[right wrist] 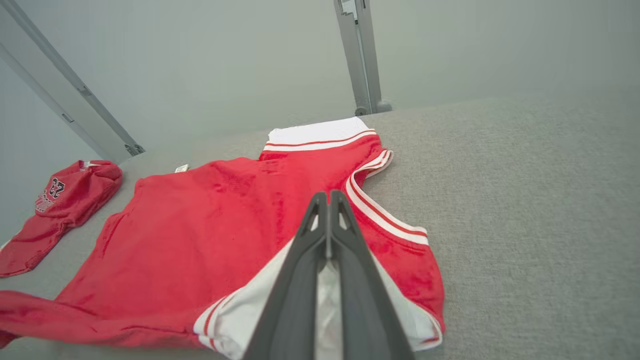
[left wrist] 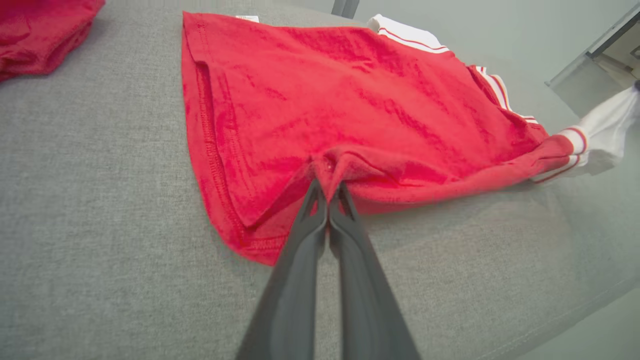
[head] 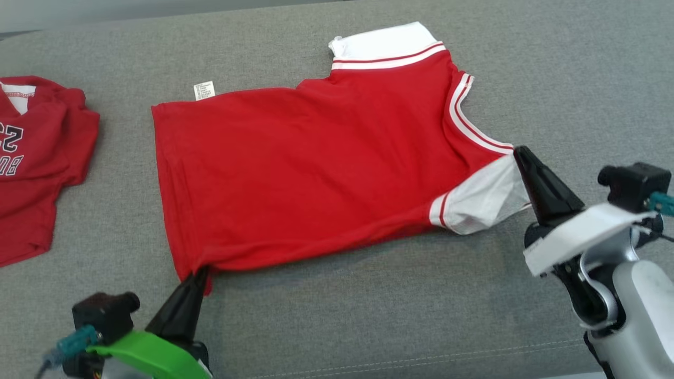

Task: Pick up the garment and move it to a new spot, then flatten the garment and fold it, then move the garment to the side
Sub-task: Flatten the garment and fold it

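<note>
I'm holding the red shirt (head: 316,168) spread across the middle of the grey fabric surface (head: 579,63). My left tool (head: 197,276) is pinching fully shut on its near hem corner at lower left, and my right tool (head: 521,155) is clamping shut on the white sleeve (head: 484,200) at centre right. I'm judging the relocating done and the flattening nearly so, leaving the folding and setting aside. Open room is lying along the top and right, while a second red shirt (head: 37,158) is crowding the left edge.

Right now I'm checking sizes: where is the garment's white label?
Head view, left of centre: the white label pokes from the red garment's far-left corner.
</note>
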